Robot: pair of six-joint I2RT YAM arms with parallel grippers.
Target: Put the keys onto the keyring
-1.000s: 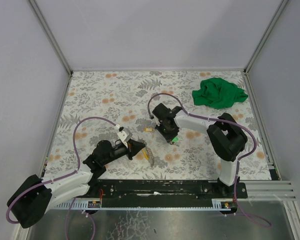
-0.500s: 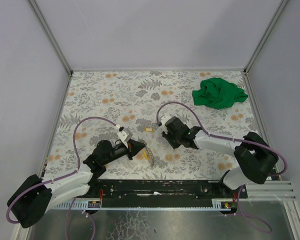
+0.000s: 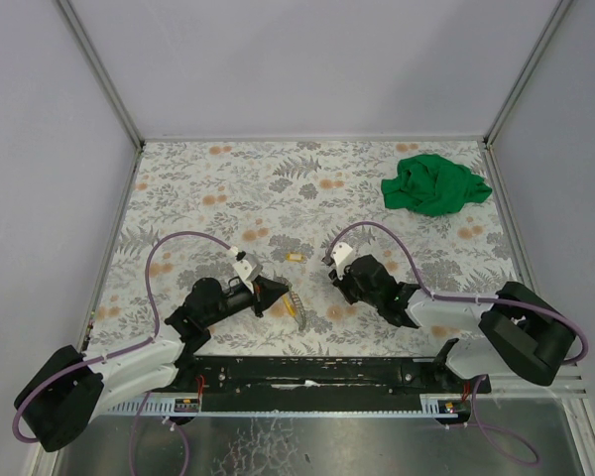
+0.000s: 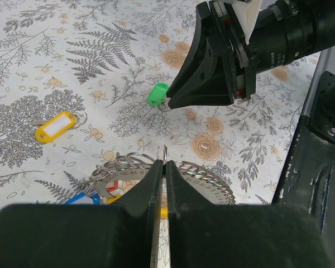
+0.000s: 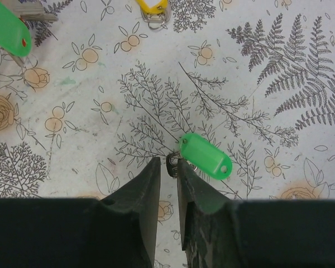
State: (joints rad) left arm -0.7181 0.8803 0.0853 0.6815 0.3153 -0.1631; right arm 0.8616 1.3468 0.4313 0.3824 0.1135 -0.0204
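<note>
Keyring [image 4: 196,171] is clamped by its wire between my left fingers [image 4: 163,170], with its coils and its blue and yellow tags just beneath the tips. My right fingers [image 5: 168,167] pinch the metal end of the green-tagged key [image 5: 206,156] — the tag sticks out to one side — while the yellow-tagged key [image 4: 57,126] lies loose on the floral surface [image 4: 72,50], apart from both.

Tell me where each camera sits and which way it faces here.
Top external: above, behind the bases, looking down on the table; both arms show.
Left wrist: low on the left hand, facing the right hand; own fingers clamp the keyring.
Right wrist: looking down; own fingers pinch the green-tagged key.
Wrist views share that key.
</note>
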